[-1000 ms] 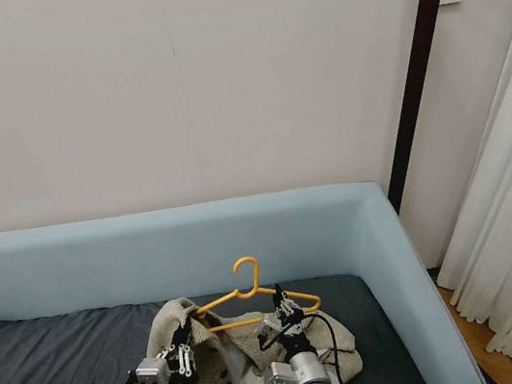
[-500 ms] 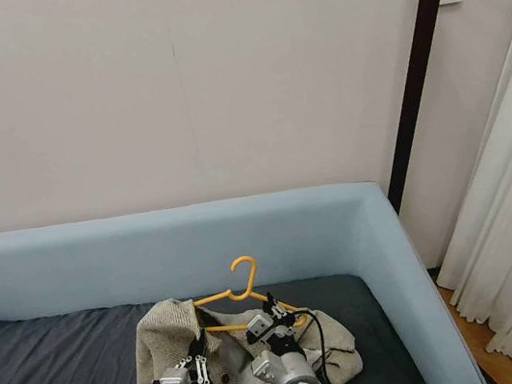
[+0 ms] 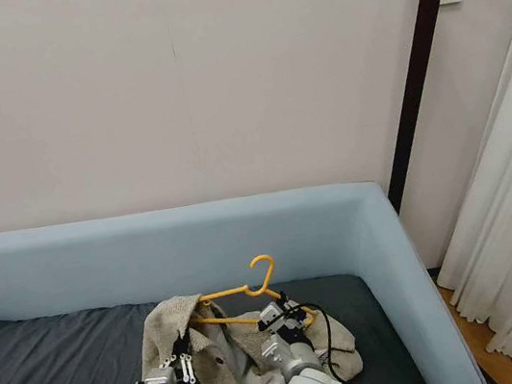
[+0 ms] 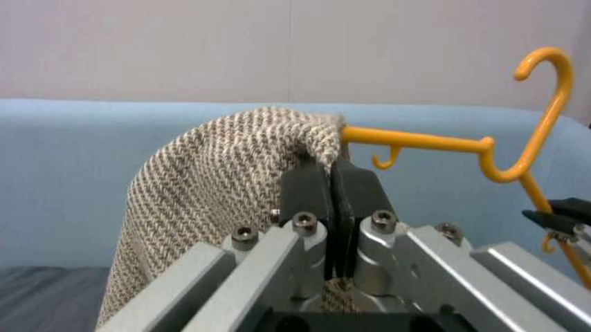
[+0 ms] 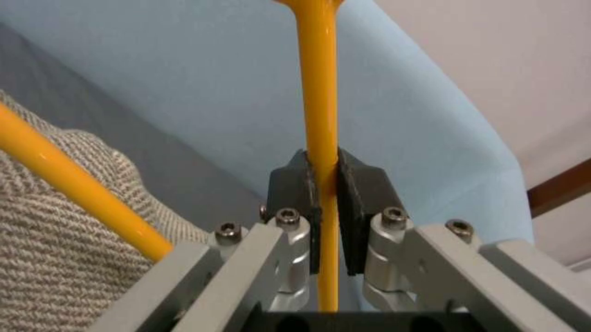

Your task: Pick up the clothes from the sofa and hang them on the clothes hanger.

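Low over the sofa point(image 3: 382, 250), above its dark seat cushion point(image 3: 50, 371), I had both grippers raised side by side. The left gripper point(image 4: 328, 181) had its fingers pressed together on the edge of the knitted beige garment point(image 4: 203, 187), right where the cloth draped over one end of the yellow hanger point(image 4: 416, 140). The rest of the garment hung down below that gripper and pooled on the cushion under both wrists. Just beside it, the right gripper point(image 5: 322, 173) pinched the hanger's thin yellow rod between its pads, and the rod ran straight through the grip and on past the fingertips. The hanger's hook stood tilted above the right gripper, against the pale blue backrest point(image 3: 101, 260) beyond both.
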You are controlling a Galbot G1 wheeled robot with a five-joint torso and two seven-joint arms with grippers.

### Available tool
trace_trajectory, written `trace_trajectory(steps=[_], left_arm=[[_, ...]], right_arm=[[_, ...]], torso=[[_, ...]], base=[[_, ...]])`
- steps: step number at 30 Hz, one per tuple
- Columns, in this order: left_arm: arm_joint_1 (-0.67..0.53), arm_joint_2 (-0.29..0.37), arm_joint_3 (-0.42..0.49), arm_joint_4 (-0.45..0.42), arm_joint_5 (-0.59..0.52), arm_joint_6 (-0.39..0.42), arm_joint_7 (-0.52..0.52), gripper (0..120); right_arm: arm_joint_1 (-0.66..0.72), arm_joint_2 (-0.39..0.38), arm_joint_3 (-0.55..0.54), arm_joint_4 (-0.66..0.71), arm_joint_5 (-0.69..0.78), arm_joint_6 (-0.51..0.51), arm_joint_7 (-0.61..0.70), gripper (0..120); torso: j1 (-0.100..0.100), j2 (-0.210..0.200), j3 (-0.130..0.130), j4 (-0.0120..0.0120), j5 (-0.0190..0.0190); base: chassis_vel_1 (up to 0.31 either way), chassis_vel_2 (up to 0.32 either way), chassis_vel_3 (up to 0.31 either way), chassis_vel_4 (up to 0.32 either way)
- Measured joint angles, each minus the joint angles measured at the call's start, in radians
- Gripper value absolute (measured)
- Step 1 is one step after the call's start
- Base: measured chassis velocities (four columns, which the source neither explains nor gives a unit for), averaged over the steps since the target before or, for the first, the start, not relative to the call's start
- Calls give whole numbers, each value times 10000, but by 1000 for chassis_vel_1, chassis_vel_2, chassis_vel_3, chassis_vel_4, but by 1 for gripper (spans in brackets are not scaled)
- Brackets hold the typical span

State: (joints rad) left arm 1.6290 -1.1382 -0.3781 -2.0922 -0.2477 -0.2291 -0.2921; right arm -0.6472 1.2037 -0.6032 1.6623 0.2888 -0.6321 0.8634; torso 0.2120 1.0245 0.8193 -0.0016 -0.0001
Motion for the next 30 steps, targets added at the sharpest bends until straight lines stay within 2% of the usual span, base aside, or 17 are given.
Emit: trace_trajectory(steps=[12,18,21,30], left_arm=[[-322,-250,580,96,-22,33,344,0],[-427,-289,703,246,-30,-62,818,0],[-416,-300,771,279,-32,-109,940,0],[-418,-471,1063,591,110,-350,1271,0]], right_arm=[[-26,411,-452,-332,-265,-486,112,5],[29,534,-878,-892,-1404,-545,102,5],[44,679,-960,-1034,-1521,-558,178,5],[111,1260,-844,-714,79,-639,682,5]], torso=[[0,0,0,1,0],[0,0,0,0,0],[0,0,0,0,0],[0,0,0,1,-1]], base=[[0,0,0,0],[0,0,0,0],[0,0,0,0],[0,0,0,0]])
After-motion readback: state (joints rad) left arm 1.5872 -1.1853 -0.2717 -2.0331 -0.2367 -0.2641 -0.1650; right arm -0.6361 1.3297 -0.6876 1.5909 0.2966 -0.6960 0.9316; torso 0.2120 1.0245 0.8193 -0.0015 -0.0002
